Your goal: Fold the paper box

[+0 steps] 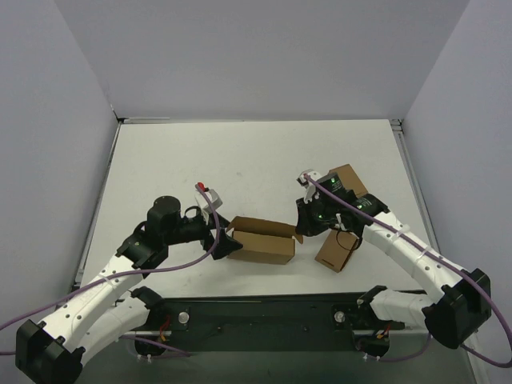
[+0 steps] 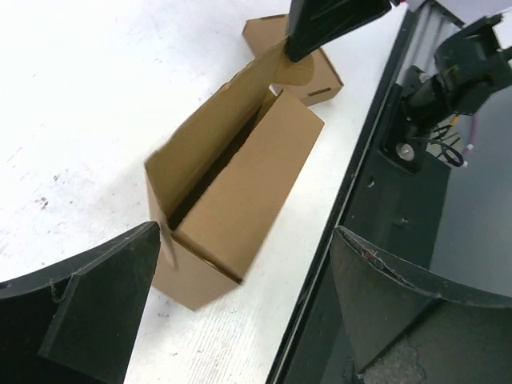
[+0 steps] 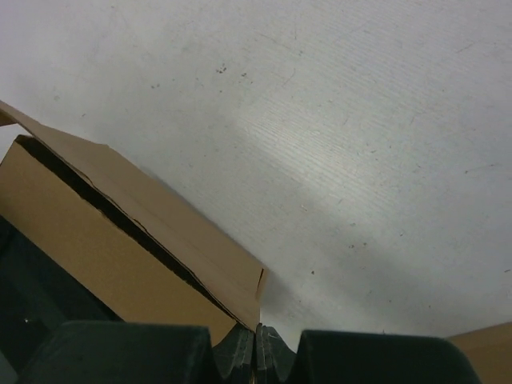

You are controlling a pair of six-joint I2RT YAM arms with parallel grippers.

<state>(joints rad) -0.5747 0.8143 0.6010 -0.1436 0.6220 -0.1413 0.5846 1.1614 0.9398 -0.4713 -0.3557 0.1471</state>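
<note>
Now right tool (image 3: 256, 350) pinches paper box (image 1: 260, 246) flap edge; left tool (image 1: 228, 244) agape.

Looking down on a flat white matte tabletop (image 1: 240, 160), faintly ribbed up close and dotted with a few tiny dark specks (image 3: 220, 72). Boxed in on three sides: plain pale grey-lilac back wall panel (image 1: 256, 56) along the tabletop's far edge, matching left wall panel (image 1: 48, 160) and right wall panel (image 1: 472, 144) rising from its side edges. Thin silvery metal strip (image 1: 414, 184) running down the tabletop's right edge, just inside the right panel. Soft, even lighting, only faint shadows on the white. Pretty bare setup tbh.
</note>
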